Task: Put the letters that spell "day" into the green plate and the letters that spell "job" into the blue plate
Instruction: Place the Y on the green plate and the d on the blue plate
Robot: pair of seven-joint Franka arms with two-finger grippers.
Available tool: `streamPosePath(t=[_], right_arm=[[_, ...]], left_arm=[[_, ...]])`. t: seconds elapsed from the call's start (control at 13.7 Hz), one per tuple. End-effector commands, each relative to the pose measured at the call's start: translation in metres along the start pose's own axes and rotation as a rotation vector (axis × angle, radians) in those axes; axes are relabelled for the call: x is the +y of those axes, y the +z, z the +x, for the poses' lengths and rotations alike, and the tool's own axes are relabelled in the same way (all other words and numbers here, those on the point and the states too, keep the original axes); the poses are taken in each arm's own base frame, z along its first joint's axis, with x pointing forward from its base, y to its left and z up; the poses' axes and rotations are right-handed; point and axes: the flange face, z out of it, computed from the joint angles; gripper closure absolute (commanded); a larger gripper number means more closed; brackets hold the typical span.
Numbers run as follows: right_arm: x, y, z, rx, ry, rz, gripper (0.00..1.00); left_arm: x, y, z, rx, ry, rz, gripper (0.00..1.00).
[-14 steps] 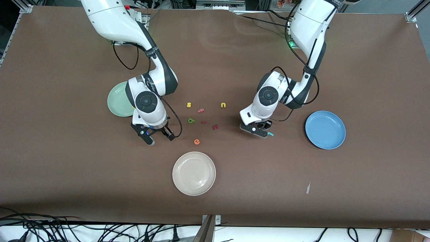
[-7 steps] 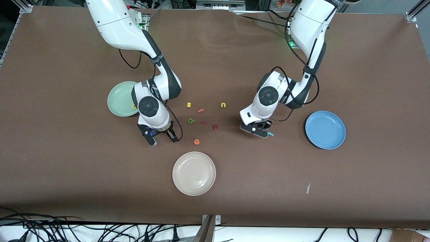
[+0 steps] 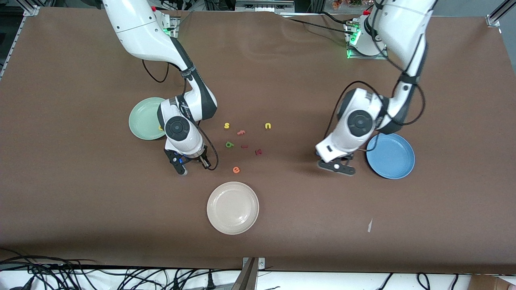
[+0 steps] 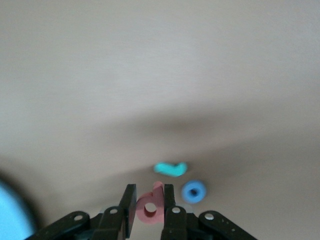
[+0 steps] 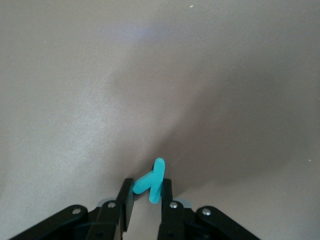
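Foam letters look featherlight and squashy, best pinched across a stroke. Left claw [image 4: 149,210], beside the blue plate [image 3: 397,161], grips the pink b [image 4: 150,209]; right claw [image 5: 146,197] grips the teal y [image 5: 151,182] near the green plate [image 3: 142,119].

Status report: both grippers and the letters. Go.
Left gripper shut on pink b, over the table by blue plate. Right gripper shut on teal y. Yellow d in green plate. Nothing seen blocking either plate.
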Motion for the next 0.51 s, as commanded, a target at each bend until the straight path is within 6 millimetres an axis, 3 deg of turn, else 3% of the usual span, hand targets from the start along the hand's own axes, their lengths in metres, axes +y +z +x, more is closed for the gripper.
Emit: streamPosePath(t=[0.0,0.07,0.29,0.44], right_arm=[[-0.007,-0.005,0.002,-0.01,0.003,0.007,0.83],[-0.007,-0.019,0.005,-0.012,-0.002,0.006,0.83],[0.006,-0.061,0.025,-0.046,-0.083,-0.073,0.83],[0.027,-0.084,0.042,-0.086,-0.149,-0.172,0.83]], left_arm=[[-0.026,-0.03,-0.013,-0.028,0.034,0.018,0.78],[-0.044,-0.033,-0.015,-0.041,0.055,0.016,0.77],[-0.124,-0.018,-0.028,-0.084,0.157,-0.003,0.75],[-0.148,-0.014,-0.036,-0.098,0.188,-0.012,0.75]])
